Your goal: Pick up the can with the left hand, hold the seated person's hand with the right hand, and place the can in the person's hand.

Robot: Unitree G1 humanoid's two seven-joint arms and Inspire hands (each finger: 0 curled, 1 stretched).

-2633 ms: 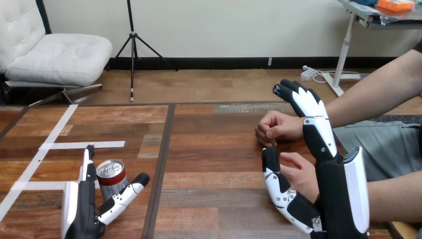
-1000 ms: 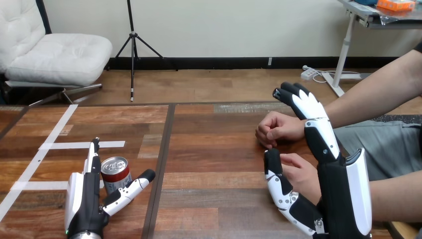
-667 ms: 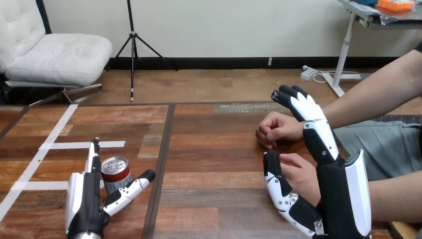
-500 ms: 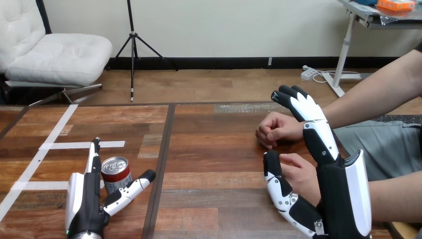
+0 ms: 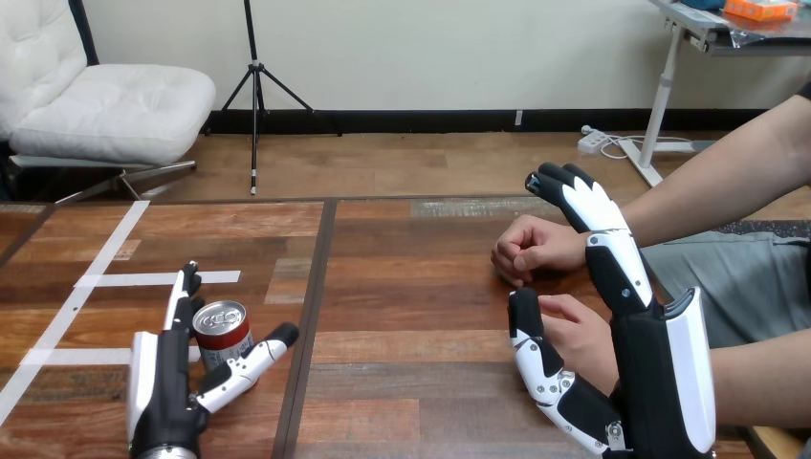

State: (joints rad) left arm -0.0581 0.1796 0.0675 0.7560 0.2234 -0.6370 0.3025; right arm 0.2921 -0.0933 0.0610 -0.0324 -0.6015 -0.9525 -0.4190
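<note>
At the table's [image 5: 411,316] near edge, the left hand [image 5: 164,382] spreads wide around the can [image 5: 223,337].

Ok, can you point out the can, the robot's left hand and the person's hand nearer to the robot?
can [image 5: 223,338]: head view, on its red side.
left hand [image 5: 172,387]: head view, on its black palm.
person's hand nearer to the robot [image 5: 580,335]: head view, on its middle.

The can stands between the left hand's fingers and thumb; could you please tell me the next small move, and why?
Probably close the left hand on the can: its fingers and thumb flank the upright can but look straight, not curled, so nothing grips it yet for lifting.
</note>
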